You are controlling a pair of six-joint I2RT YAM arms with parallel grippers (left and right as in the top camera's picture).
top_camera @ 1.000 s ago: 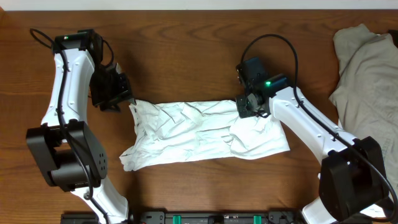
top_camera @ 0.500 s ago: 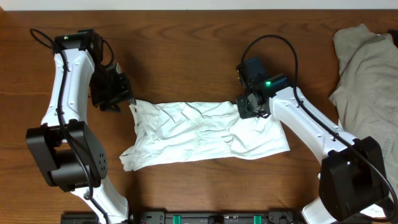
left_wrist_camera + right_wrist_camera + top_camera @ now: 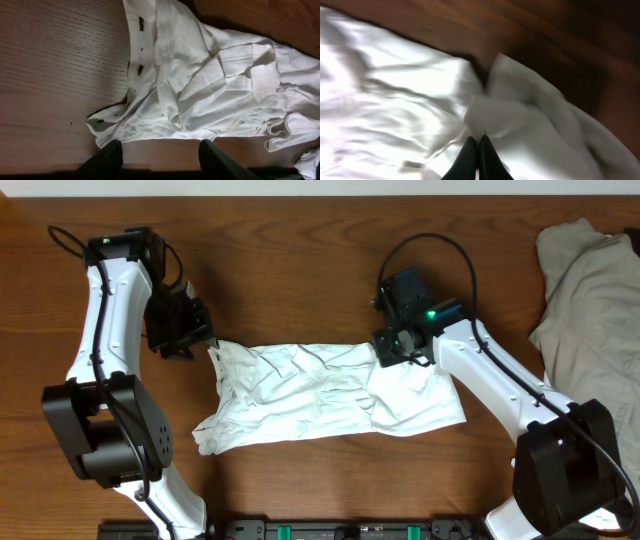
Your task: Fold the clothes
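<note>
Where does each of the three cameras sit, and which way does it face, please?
Overhead: fixed above the table, facing down; left arm, right arm, T-shirt between them, beige garment at the right edge.
Left wrist: on the left arm, facing down past the open left gripper at the T-shirt's end.
Right wrist: close over the T-shirt; the shut right gripper seemingly pinches a fold.
Shared: all three show the T-shirt.

We see white shells over the long links of the left arm [image 3: 100,320] and the right arm [image 3: 490,375], with black blocks at the joints. A black cable [image 3: 432,237] loops by the right wrist, where a green light [image 3: 431,314] glows. The left end effector [image 3: 160,160] and the right end effector [image 3: 477,150] have black fingers.
</note>
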